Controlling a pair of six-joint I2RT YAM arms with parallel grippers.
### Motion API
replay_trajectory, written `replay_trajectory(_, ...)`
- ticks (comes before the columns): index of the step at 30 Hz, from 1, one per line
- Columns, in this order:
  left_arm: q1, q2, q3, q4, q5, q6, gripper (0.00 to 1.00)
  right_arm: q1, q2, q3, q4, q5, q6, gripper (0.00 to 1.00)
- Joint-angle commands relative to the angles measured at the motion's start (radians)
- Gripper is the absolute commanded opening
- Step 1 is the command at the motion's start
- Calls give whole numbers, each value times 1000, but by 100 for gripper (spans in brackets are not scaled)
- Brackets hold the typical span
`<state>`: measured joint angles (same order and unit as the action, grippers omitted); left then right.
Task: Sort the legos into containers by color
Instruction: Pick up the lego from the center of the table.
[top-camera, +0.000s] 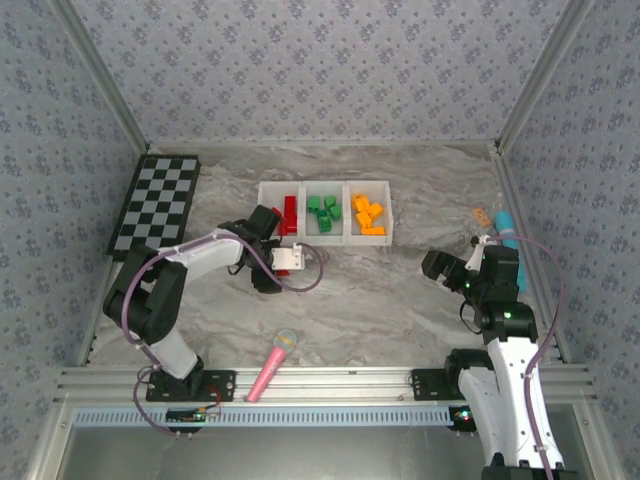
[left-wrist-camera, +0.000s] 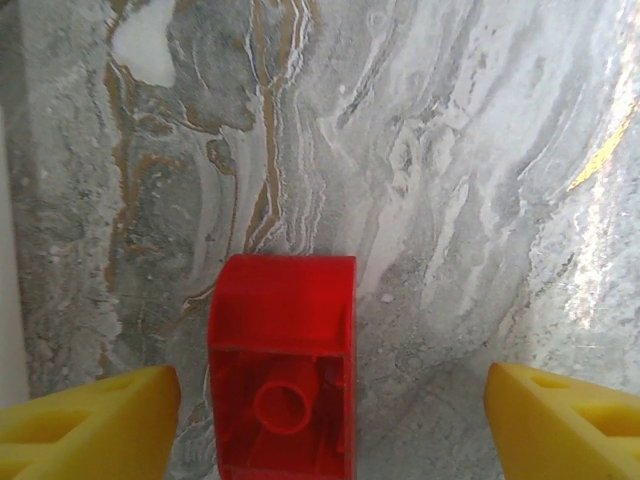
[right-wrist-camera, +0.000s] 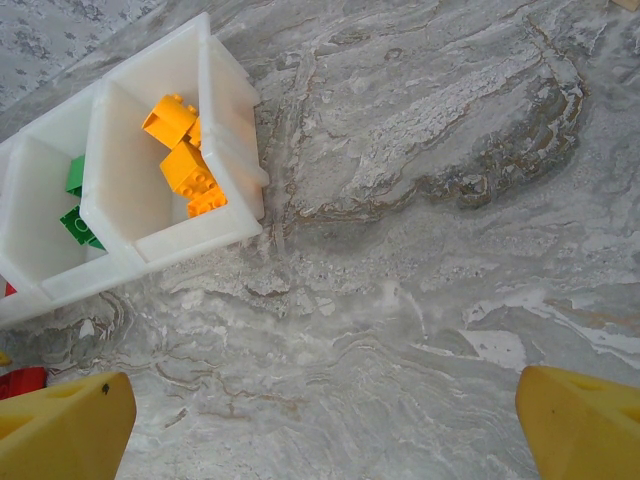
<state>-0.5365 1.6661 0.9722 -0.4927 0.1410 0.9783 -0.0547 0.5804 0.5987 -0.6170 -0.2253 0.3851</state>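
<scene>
While the pink microphone toy (top-camera: 270, 365) lies well in front of the containers (top-camera: 325, 241) on the near part of the tabletop (top-camera: 400, 300), the right tool (right-wrist-camera: 325, 425) hangs to the front right of them over bare marble. Its yellow fingers (right-wrist-camera: 65, 430) are spread wide with nothing between them. The left tool (left-wrist-camera: 330, 385) is at the left end of the containers, jaws wide apart. A red lego (left-wrist-camera: 285, 360) lies on the tabletop between that tool's fingers (left-wrist-camera: 90, 420), touching neither, its hollow underside turned toward the wrist camera. Inside the containers, the left bin holds red legos (top-camera: 289, 210), the middle bin green legos (top-camera: 322, 212), and the right bin orange legos (top-camera: 368, 216). Off to the left of the containers lies a checkerboard (top-camera: 158, 205).
</scene>
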Motion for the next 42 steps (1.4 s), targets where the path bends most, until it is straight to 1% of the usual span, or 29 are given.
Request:
replay_trajectory(1,5,33,48,-26,-4,-1,77,-7,-5,-8,12,-11,4,100)
replay_trajectory(9,4,78,72,-39,1,-23,71,-7,-4,-9,11,-8,4,100)
replay_trajectory(18,4,86,72,-36,-14,-54,59,-8,-2,-8,12,-3,4,100)
replay_trajectory(21,2,68,58,-15,-22,-70,54,-8,-2,-8,11,-2,4,100)
replay_trajectory(22,1,60,50,-5,-27,-77,51,-9,-1,-8,11,-2,3,99)
replay_trajectory(24,1,40,37,5,-22,-99,38,-9,-1,-8,11,0,4,100)
replay_trajectory(25,2,27,29,8,-17,-110,34,-8,1,-8,12,0,3,100)
replay_trajectory(28,-4,-39,-31,48,-14,-136,30,-8,3,-7,11,5,3,99)
replay_trajectory(32,-15,-174,-121,117,-23,-192,24,-8,7,-5,11,8,4,100)
replay_trajectory(36,-37,-340,-189,202,-79,-271,22,-8,13,-4,11,12,4,99)
replay_trajectory(39,-40,-426,-177,260,-133,-366,22,-9,16,-4,11,15,2,100)
replay_trajectory(42,-36,-424,-107,255,-177,-434,22,-9,16,-2,11,17,2,100)
